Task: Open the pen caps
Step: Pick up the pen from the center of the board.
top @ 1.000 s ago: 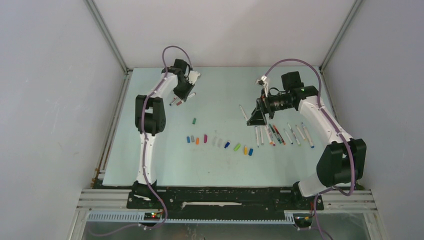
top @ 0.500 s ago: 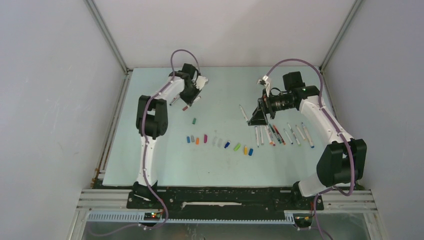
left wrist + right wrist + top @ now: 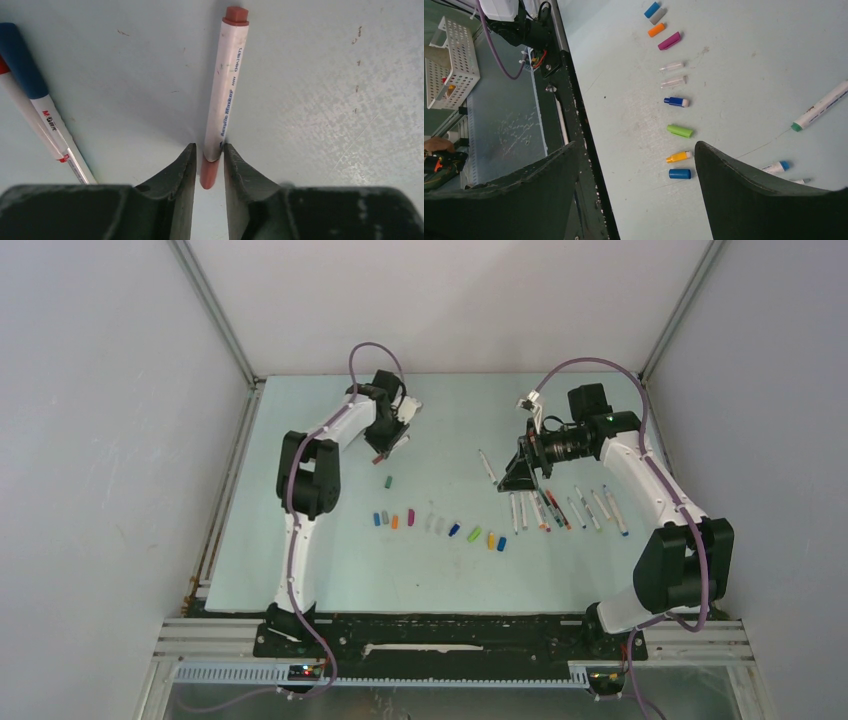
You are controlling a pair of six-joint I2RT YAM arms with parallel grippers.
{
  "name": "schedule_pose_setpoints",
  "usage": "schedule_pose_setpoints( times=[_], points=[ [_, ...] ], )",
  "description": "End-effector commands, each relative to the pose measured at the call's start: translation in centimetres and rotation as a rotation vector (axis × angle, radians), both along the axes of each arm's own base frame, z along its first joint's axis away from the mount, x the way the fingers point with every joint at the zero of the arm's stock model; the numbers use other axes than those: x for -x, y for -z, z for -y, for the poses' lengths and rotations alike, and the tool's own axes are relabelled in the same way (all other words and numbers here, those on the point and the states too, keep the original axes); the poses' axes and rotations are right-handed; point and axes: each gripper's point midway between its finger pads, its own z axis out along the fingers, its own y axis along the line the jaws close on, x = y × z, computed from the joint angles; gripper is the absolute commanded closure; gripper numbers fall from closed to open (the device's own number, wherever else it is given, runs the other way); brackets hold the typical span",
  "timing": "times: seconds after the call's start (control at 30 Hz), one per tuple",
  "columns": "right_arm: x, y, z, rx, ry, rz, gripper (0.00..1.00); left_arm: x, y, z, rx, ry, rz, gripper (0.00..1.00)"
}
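Observation:
A white pen (image 3: 227, 85) with a salmon-red cap (image 3: 209, 176) lies lengthwise between the jaws of my left gripper (image 3: 209, 147). The jaws stand narrowly open. The right finger touches the barrel and a thin gap shows at the left finger. From above, this gripper (image 3: 388, 440) is toward the back of the table, a little left of centre, the pen (image 3: 380, 453) poking out below it. A second pen with a blue cap (image 3: 24, 67) lies to its left. My right gripper (image 3: 636, 145) hangs wide open and empty above a row of loose pen caps (image 3: 679, 173).
Loose caps (image 3: 440, 527) run in a row across mid-table, and a single green one (image 3: 388, 481) lies farther back. Several pens (image 3: 565, 510) lie side by side under the right arm, one pen (image 3: 487, 466) apart from them. The table's black front rail (image 3: 574, 100) borders the caps.
The left gripper has moved right along the far side, bringing the salmon-capped pen with it, and its jaws have eased apart. The right arm has stayed put.

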Motion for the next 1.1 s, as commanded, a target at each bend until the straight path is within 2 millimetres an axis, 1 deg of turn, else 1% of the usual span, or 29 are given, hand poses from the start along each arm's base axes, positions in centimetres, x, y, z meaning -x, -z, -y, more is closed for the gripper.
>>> schedule_pose_setpoints(
  times=[0.0, 0.13, 0.27, 0.37, 0.47, 0.53, 0.63, 0.7, 0.73, 0.93, 0.97, 1.0, 1.03, 1.07],
  points=[
    [-0.3, -2.0, -0.1, -0.032, -0.015, 0.063, 0.14, -1.2, -1.5, 0.0, 0.0, -0.015, 0.038, 0.75],
    [-0.3, -1.9, -0.1, -0.034, -0.016, 0.057, 0.14, -2.3, -3.3, 0.6, 0.033, -0.016, 0.093, 0.83],
    [-0.3, -1.7, -0.1, -0.028, -0.015, 0.055, 0.14, -3.9, -6.5, 1.7, 0.095, -0.021, 0.173, 0.89],
    [-0.2, -1.4, 0.0, -0.025, -0.028, 0.054, 0.14, -4.4, -9.4, 2.4, 0.134, -0.031, 0.248, 0.94],
    [0.2, -1.0, 0.0, -0.031, -0.055, 0.05, 0.14, -4.0, -12.5, 3.3, 0.195, -0.037, 0.326, 0.97],
    [0.4, -1.0, -0.1, -0.038, -0.065, 0.049, 0.14, -3.2, -14.3, 4.1, 0.256, -0.042, 0.365, 0.99],
    [0.7, -1.4, -0.3, -0.065, -0.08, 0.051, 0.14, -1.0, -16.6, 6.1, 0.397, -0.036, 0.406, 0.99],
    [0.8, -1.7, -0.5, -0.082, -0.086, 0.052, 0.15, 1.1, -17.8, 8.0, 0.506, -0.016, 0.415, 1.0],
    [0.9, -1.8, -0.5, -0.092, -0.088, 0.05, 0.15, 2.1, -18.2, 8.6, 0.545, -0.013, 0.423, 1.0],
    [1.1, -2.9, -1.2, -0.179, -0.079, 0.046, 0.15, 10.1, -20.2, 14.4, 0.87, 0.045, 0.39, 1.0],
    [1.3, -3.3, -1.4, -0.201, -0.083, 0.045, 0.15, 11.1, -21.3, 15.4, 0.938, 0.064, 0.412, 1.0],
    [1.6, -3.6, -1.5, -0.225, -0.092, 0.046, 0.15, 12.5, -21.1, 16.1, 0.98, 0.059, 0.389, 1.0],
    [1.7, -3.9, -1.6, -0.245, -0.093, 0.039, 0.15, 13.5, -22.0, 17.0, 1.05, 0.066, 0.403, 1.0],
    [1.8, -3.8, -1.7, -0.261, -0.083, 0.02, 0.15, 14.7, -22.3, 17.7, 1.111, 0.067, 0.4, 1.0]
  ],
)
